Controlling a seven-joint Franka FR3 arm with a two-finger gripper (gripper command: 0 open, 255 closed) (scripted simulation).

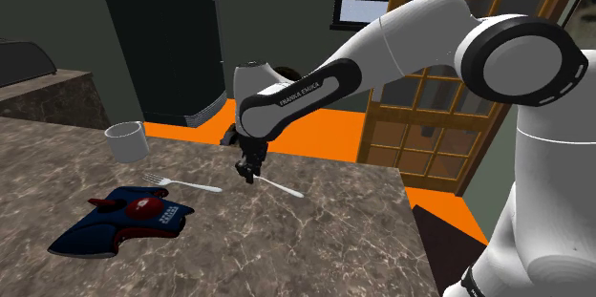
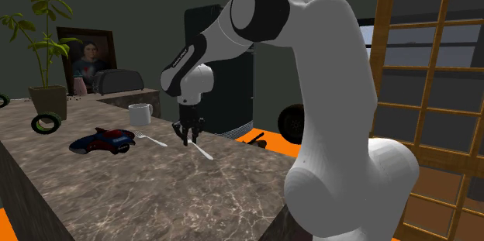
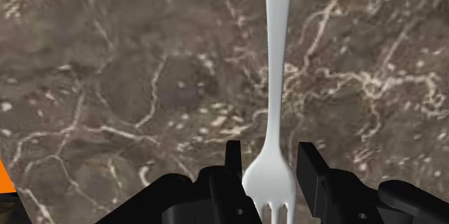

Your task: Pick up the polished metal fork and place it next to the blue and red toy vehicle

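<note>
A pale fork [image 1: 284, 188] [image 2: 203, 152] [image 3: 275, 78] lies on the brown marble counter [image 1: 315, 247], its handle pointing away from my gripper. My gripper [image 1: 250, 177] [image 2: 188, 140] [image 3: 270, 147] hangs low over the fork's tine end. It is open, and its fingers [image 3: 234, 161] straddle the fork's neck without touching it. The blue and red toy vehicle [image 1: 129, 217] [image 2: 103, 141] rests on the counter toward the shoulder view's left, apart from the gripper. A second pale fork [image 1: 188, 185] [image 2: 153, 139] lies just beside the toy.
A white mug [image 1: 125, 141] [image 2: 140, 113] stands behind the toy. A green-and-black ring [image 2: 46, 123], a potted plant [image 2: 46, 92] and a framed portrait [image 2: 87, 61] sit at the counter's far end. The counter edge [image 1: 420, 238] runs near the stand.
</note>
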